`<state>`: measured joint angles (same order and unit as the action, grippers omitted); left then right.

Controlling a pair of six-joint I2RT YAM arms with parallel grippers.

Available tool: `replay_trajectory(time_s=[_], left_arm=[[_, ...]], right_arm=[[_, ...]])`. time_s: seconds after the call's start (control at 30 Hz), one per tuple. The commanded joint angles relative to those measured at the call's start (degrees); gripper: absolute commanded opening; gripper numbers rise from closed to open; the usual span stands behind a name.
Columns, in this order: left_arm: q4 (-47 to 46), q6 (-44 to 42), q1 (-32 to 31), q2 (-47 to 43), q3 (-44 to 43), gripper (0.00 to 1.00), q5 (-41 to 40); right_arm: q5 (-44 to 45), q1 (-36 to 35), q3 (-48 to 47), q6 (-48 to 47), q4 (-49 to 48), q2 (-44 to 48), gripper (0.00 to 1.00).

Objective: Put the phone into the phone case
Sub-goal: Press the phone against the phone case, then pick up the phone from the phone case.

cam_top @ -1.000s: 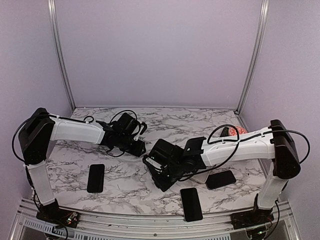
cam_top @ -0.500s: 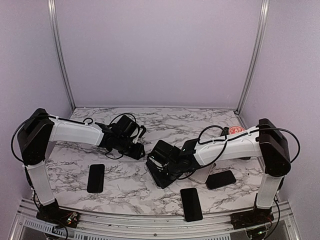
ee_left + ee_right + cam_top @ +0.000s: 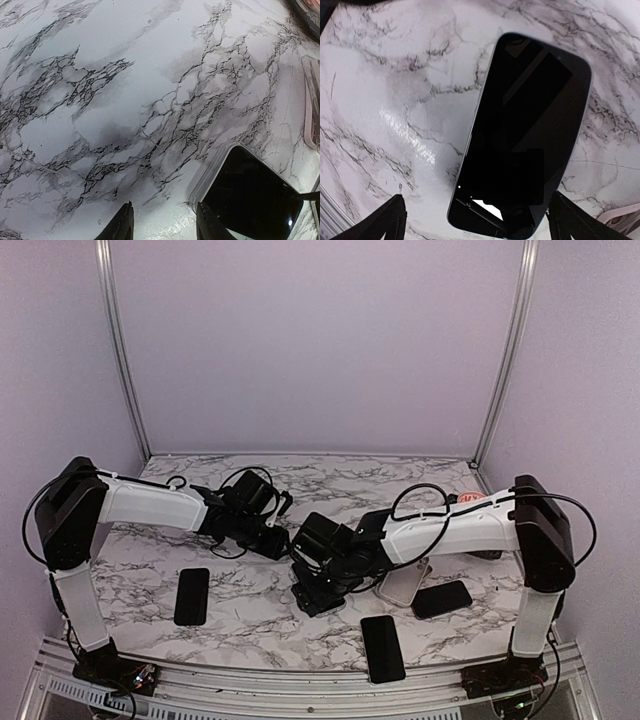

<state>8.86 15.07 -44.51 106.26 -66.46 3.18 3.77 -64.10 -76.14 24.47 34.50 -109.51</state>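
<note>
— Right wrist view first: where is the phone (image 3: 525,130)?
— Flat on the marble table (image 3: 395,100), dark screen up. The right gripper (image 3: 477,200) hangs over its near end, fingers spread wide either side of it, touching nothing.
— And the left gripper (image 3: 162,220)?
— Partly parted, with only bare table between its fingers. The phone's corner lies just beside one finger. A pale rim around that corner looks like the case (image 3: 207,170).
— How should this step be done well?
— I judge the phone needs seating. Press flat on each corner in turn while the other arm braces the rim, leaving no edge proud. Whether it is fully in, I cannot tell.
</note>
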Motion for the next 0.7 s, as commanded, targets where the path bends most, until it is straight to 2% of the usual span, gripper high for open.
replay_trajectory(time_s=[0.0,0.17,0.4,0.57,0.67], left_arm=[[1.09,0.18,0.08,-1.7,0.33,0.45,-0.69],[1.08,0.76,0.12,-2.75,1.6,0.52,-0.53],[1.07,0.08,0.06,-2.53,1.95,0.53,0.5],[0.9,-0.17,0.16,-2.13,2.04,0.53,1.02],[0.72,-0.22,0.21,-2.02,2.16,0.53,1.2]], right_arm=[[3.55,2.92,-7.54,-0.83,5.36,-0.65,0.99],[1.66,7.05,-13.31,-1.15,8.3,-5.81,0.99],[-2.04,8.22,-20.8,-2.74,12.7,-12.66,0.99],[-4.65,8.2,-20.77,-2.29,13.43,-14.57,0.93],[-6.65,8.12,-20.44,-2.02,13.02,-14.89,0.94]])
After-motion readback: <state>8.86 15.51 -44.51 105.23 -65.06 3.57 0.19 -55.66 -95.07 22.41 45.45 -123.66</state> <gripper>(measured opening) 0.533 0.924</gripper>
